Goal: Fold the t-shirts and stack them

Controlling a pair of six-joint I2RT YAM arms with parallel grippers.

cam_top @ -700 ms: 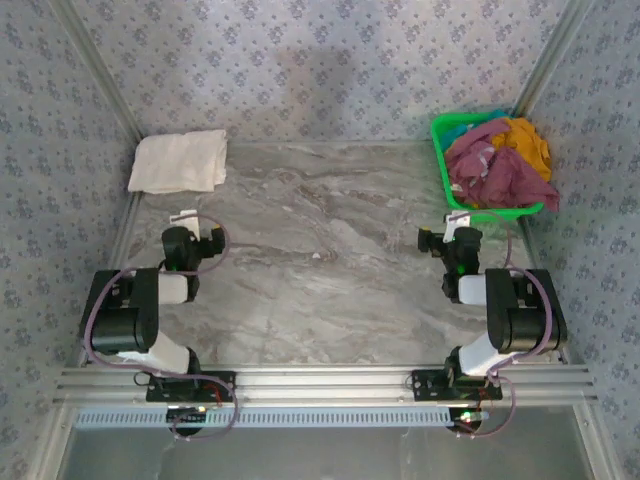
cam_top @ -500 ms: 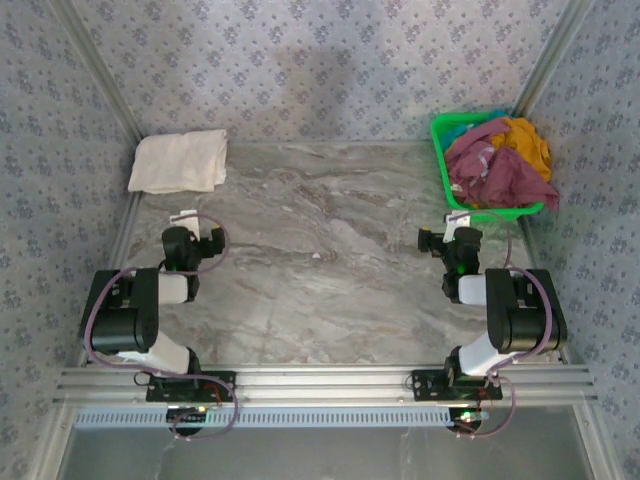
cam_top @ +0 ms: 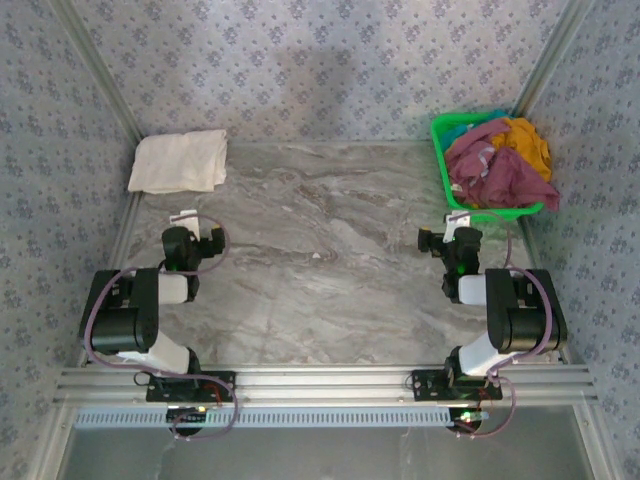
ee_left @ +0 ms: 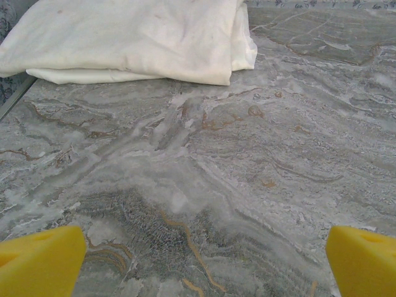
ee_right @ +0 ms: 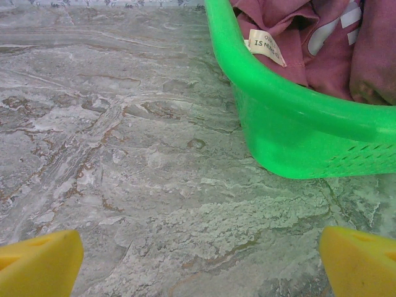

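Observation:
A folded cream-white t-shirt (cam_top: 179, 162) lies at the table's back left; the left wrist view shows it (ee_left: 130, 37) just ahead. A crumpled maroon t-shirt (cam_top: 495, 170) and a mustard-orange one (cam_top: 527, 140) fill the green basket (cam_top: 497, 212) at the back right. In the right wrist view the maroon cloth (ee_right: 309, 43) with its neck label sits inside the basket (ee_right: 291, 117). My left gripper (ee_left: 201, 263) is open over bare marble, short of the cream tee. My right gripper (ee_right: 201, 263) is open, empty, just before the basket's near corner.
The marble tabletop (cam_top: 320, 250) stretches between the two arms. Patterned walls with metal rails close the left, right and back sides. Both arm bases sit on the rail at the near edge.

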